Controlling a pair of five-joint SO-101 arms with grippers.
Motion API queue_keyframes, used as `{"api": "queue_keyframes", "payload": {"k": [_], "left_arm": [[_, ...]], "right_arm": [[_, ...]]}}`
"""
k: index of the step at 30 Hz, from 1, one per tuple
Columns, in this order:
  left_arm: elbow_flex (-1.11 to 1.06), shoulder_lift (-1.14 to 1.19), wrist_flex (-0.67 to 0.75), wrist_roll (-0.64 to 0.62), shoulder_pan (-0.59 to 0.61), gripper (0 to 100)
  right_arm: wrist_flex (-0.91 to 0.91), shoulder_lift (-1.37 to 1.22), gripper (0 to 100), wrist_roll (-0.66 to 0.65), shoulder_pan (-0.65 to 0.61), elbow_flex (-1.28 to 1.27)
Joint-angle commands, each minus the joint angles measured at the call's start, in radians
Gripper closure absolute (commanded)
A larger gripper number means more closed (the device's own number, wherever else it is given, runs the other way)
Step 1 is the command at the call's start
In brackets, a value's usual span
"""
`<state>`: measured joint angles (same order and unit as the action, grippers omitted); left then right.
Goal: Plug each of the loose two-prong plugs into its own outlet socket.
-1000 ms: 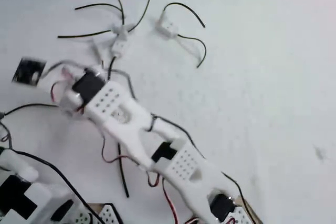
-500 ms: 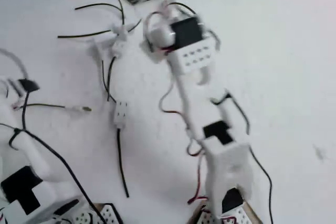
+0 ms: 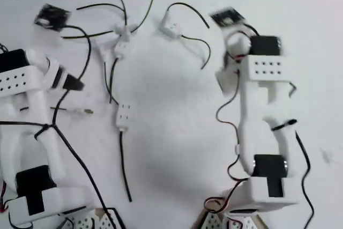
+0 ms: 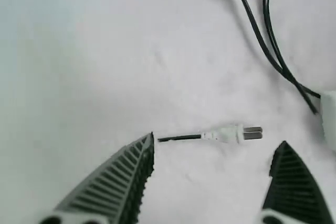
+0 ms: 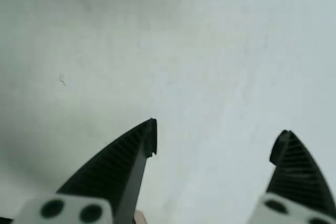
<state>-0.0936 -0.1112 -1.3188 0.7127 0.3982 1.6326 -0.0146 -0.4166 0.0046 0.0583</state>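
Observation:
A loose white two-prong plug [image 3: 81, 111] lies left of centre with its prongs toward a white outlet socket [image 3: 123, 116]. In the left wrist view the plug [image 4: 231, 134] lies on the table below and between the fingers of my open left gripper [image 4: 218, 139], untouched. My left arm [image 3: 21, 79] stands at the table's left edge. A second plug [image 3: 99, 52] lies farther back, and its black cable [image 4: 273, 51] runs to that socket. My right gripper [image 5: 218, 127] hangs open over bare table, and the right arm [image 3: 262, 68] is at centre right.
More white sockets with black leads lie at the back, one [image 3: 122, 41] in a tangle of wires and one [image 3: 170, 28] to its right. The socket's black lead [image 3: 124, 170] trails toward the front edge. Red and black arm wires [image 3: 228, 132] hang beside the right arm.
The right arm swung from the left of the table, through the back middle, over to the right, uncovering plug and socket. The left arm rose from the front left corner.

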Motion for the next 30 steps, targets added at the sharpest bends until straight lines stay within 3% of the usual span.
{"api": "queue_keyframes", "payload": {"k": [1,6,12,17,30], "left_arm": [[0.02,-0.033,0.048,0.247,-0.013,66],[-0.071,0.012,0.046,0.569,-0.013,66],[-0.152,0.056,0.068,0.769,-0.015,66],[-0.152,0.147,0.146,0.844,-0.033,66],[-0.152,0.289,0.203,1.023,-0.056,66]], "right_arm": [[-0.076,0.05,66.1,0.005,0.065,-0.126],[-0.199,0.048,66.1,0.1,0.068,-0.315],[-0.444,0.048,66.1,0.117,0.067,-0.552],[-0.588,0.058,66.1,0.233,0.031,-0.666],[-0.704,0.048,66.1,0.238,0.025,-0.709]]}}
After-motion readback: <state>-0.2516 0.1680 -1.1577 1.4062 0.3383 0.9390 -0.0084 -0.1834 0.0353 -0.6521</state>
